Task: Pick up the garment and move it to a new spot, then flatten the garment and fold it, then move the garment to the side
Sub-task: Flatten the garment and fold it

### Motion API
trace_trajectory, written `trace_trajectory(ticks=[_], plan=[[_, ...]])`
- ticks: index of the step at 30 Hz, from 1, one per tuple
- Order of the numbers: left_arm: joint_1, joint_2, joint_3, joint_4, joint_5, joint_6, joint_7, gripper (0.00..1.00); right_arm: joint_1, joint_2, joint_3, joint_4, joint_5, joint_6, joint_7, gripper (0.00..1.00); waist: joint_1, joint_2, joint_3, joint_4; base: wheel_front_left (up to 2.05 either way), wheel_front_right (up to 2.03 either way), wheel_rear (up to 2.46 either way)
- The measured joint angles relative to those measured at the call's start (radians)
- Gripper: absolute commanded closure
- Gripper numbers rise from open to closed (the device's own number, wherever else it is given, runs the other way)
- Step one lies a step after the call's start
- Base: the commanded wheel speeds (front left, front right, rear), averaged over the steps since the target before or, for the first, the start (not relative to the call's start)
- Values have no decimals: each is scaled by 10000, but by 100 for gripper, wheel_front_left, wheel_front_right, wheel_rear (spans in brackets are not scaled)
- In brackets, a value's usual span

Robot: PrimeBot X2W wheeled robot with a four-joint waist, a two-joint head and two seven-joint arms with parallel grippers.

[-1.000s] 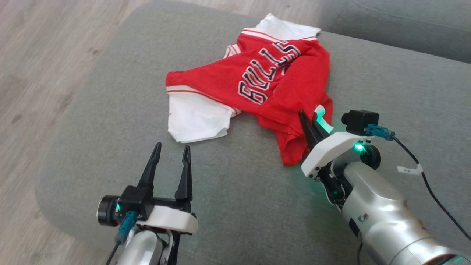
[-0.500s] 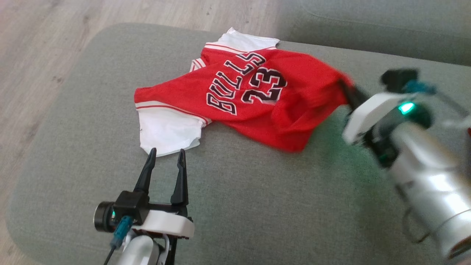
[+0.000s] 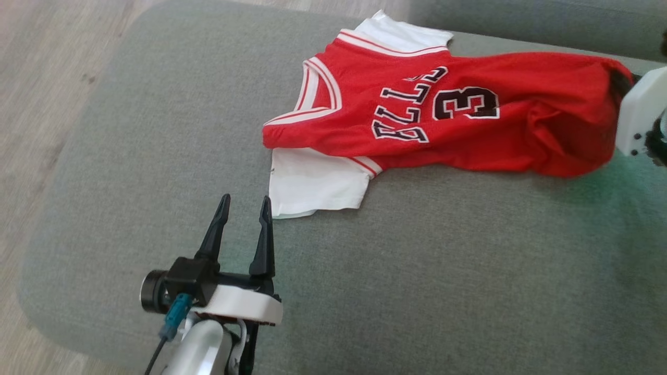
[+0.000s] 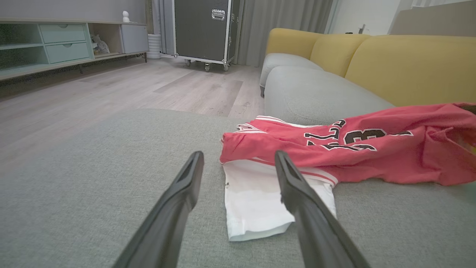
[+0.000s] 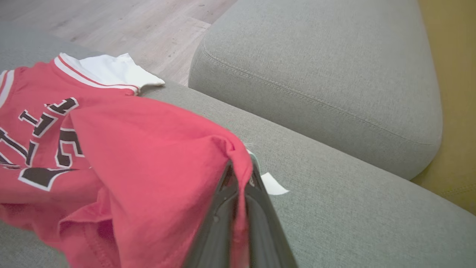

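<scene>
My right gripper point(image 5: 241, 169) pinches the red Bulls jersey point(image 3: 469, 130) by its bottom. It stretches long away from there, neck end farthest. My left gripper point(image 3: 245, 202) is wide apart.

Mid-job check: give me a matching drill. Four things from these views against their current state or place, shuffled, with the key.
Things:
1. left gripper
2. right gripper
3. white sleeve
4. black wheeled case

States or places:
a. standing on the wooden floor
b. shut on the red jersey
c. open, holding nothing
d. lying flat on the grey cushion

Pairs: 1-c, 2-b, 3-d, 4-a.
</scene>
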Motion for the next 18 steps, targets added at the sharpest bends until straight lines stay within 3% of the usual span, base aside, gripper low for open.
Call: trace_trajectory(ticks=[1,2,3,7,12,18], plan=[[-24,0,-13,-4,-15,4,0,0,-14,-17,2,73,25,0,42,100,0,0,42,39,0,0,0],[-42,0,-29,-4,-69,19,0,0,-41,-38,27,174,17,0,46,66,0,0,83,74,0,0,0],[-54,0,-40,-6,-98,48,0,0,-92,-67,48,282,-67,0,-29,0,0,0,121,101,0,0,0],[-126,-4,-73,-35,-98,111,0,0,-638,-105,-219,1099,-571,0,-897,0,0,0,202,146,0,0,0],[-129,-6,-46,-31,-94,163,0,0,-1486,44,-1024,2247,-1371,-2,-2798,0,0,0,62,34,0,0,0],[-108,-8,100,13,-12,150,0,0,-1551,995,-1962,2980,-1988,0,-4936,0,-1,0,-398,-293,0,0,0]])
